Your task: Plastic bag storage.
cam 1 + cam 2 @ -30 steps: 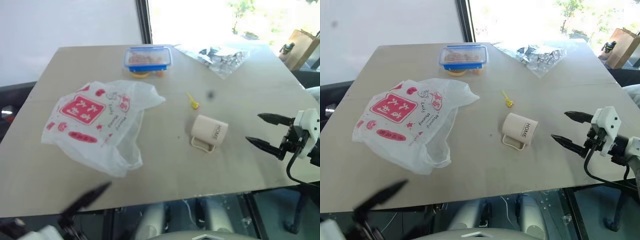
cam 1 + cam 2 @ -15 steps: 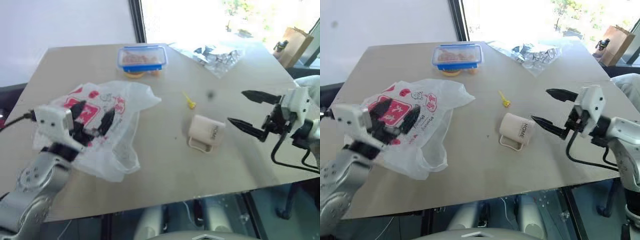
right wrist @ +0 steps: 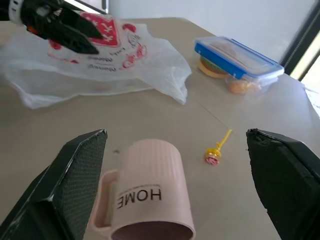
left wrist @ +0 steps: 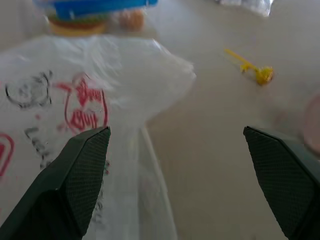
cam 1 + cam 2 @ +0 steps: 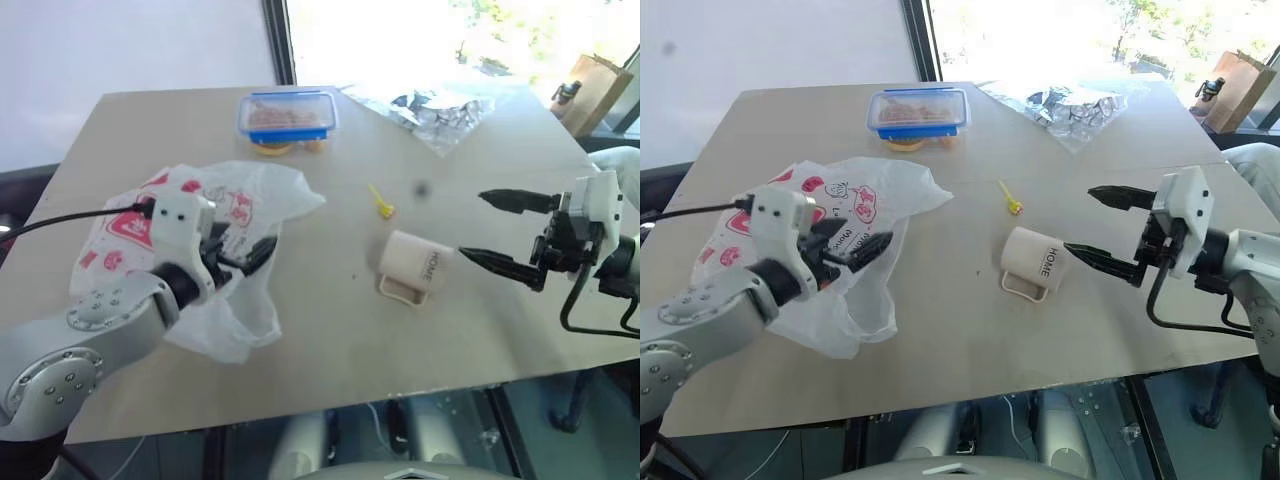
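The plastic bag [image 5: 265, 195], thin translucent white with red print, lies crumpled on the left half of the table [image 5: 330, 340]. My left gripper [image 5: 245, 250] hovers open over the bag's right side, its jaws wide apart with nothing between them. The left wrist view shows the bag [image 4: 100, 90] under and ahead of those fingers. On the right my right gripper [image 5: 471, 225] stands open and level, pointing left at a pale mug [image 5: 420, 265] marked HOME that lies on its side. Its tips are just short of the mug [image 3: 145, 190].
A small yellow pick [image 5: 382, 203] lies beyond the mug. A blue-lidded clear food box [image 5: 288, 113] sits at the back of the table, a crumpled silvery wrapper [image 5: 440, 108] at the back right. A brown paper bag [image 5: 588, 90] stands off the table's far right corner.
My left arm has come forward from the table's front edge and now sits over the bag. My right gripper has moved left and up, closer to the mug. Both stay open.
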Robot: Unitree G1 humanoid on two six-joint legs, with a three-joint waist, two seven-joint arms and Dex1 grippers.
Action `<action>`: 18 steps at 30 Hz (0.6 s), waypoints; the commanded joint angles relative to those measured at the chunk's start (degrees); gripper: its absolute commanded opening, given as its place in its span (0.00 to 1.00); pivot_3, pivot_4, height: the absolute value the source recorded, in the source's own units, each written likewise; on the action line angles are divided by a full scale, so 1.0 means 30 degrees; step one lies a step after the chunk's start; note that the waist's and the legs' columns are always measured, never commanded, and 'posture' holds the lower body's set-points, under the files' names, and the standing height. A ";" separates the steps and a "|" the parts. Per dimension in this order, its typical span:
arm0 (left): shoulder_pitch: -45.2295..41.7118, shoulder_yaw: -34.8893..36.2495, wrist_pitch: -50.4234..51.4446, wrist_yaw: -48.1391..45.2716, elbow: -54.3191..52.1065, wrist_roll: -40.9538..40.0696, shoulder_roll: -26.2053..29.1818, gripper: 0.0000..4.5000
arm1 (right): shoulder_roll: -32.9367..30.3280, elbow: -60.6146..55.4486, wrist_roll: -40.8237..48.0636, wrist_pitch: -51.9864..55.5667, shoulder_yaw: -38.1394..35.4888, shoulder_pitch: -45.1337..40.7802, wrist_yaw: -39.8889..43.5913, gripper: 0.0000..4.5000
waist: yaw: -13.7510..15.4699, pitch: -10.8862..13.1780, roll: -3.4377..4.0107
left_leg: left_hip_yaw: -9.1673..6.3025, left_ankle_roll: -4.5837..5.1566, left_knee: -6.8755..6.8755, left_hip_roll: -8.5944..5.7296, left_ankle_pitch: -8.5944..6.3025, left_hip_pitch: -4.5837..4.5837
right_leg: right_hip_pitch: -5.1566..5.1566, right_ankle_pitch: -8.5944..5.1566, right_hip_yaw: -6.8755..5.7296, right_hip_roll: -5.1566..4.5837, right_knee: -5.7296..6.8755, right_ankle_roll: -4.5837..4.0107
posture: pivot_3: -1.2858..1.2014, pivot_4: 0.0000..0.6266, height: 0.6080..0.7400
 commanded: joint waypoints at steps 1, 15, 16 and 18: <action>-0.0582 -0.1108 0.2760 0.3634 -0.1331 0.2293 0.0520 0.99 | -0.0324 -0.0944 0.0568 -0.0071 -0.0818 0.0257 0.0283 1.00 | 0.0035 -0.0001 -0.0001 | 0.0000 -0.0005 0.0000 -0.0003 0.0003 -0.0001 | 0.0002 -0.0016 0.0001 0.0002 -0.0002 -0.0028 | 0.52 0.24 1.00; -0.4148 -0.6162 0.7642 0.5074 0.1311 0.9895 -0.3662 0.99 | -0.0226 -0.1589 0.0436 -0.0180 -0.0343 0.0786 0.0562 1.00 | 0.0046 -0.0011 -0.0001 | -0.0014 -0.0027 0.0010 -0.0021 0.0018 0.0010 | 0.0027 -0.0007 0.0011 0.0021 0.0009 -0.0024 | 0.52 0.24 1.00; -0.4262 -0.6120 0.7756 0.4945 0.1601 1.0414 -0.3952 0.99 | -0.0196 -0.1638 0.0357 -0.0195 -0.0240 0.0737 0.0503 1.00 | 0.0032 -0.0010 -0.0004 | -0.0013 -0.0027 0.0010 -0.0022 0.0019 0.0006 | 0.0025 -0.0006 0.0012 0.0022 0.0007 -0.0022 | 0.52 0.24 1.00; -0.4561 -0.6395 0.7722 0.4810 0.2017 1.1833 -0.4291 0.88 | -0.0106 -0.1807 0.0535 -0.0022 -0.0190 0.0541 0.0294 1.00 | 0.0023 -0.0011 -0.0005 | -0.0012 -0.0027 0.0010 -0.0020 0.0019 0.0010 | 0.0026 -0.0001 0.0014 0.0021 0.0009 -0.0015 | 0.52 0.24 1.00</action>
